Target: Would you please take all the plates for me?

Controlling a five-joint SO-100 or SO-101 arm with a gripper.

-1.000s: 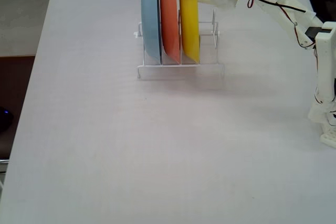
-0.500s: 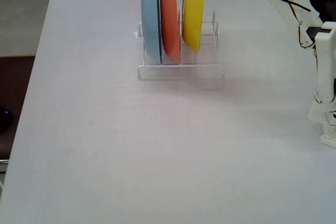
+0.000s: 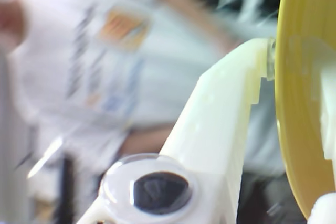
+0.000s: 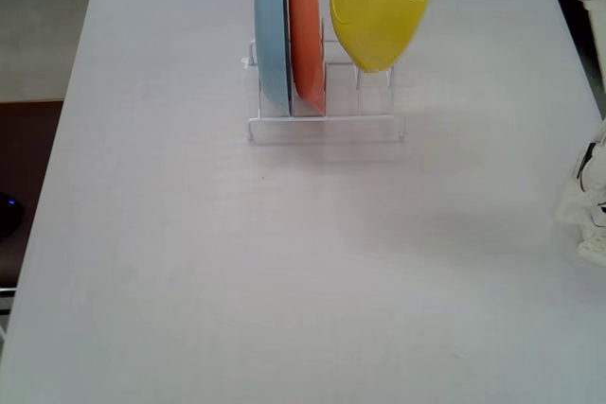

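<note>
The yellow plate point(image 4: 383, 5) hangs in the air above the right end of the white wire rack point(image 4: 327, 128), tilted and clear of the prongs. In the wrist view my gripper point(image 3: 294, 61) is shut on the yellow plate's point(image 3: 299, 129) rim, with one white finger point(image 3: 226, 108) pressed against its left face. In the fixed view the gripper is past the top edge. A light blue plate point(image 4: 273, 30) and an orange-red plate point(image 4: 307, 30) stand upright side by side in the rack's left slots.
The rack stands at the far middle of the white table point(image 4: 284, 262). My arm's base point(image 4: 592, 205) is at the table's right edge. A dark object point(image 4: 8, 215) lies off the table at the left. The wrist view's background is blurred.
The yellow plate has risen out of its rack slot and tilted to the right. The arm has swung up, mostly out of the fixed view. The blue and orange-red plates have not moved.
</note>
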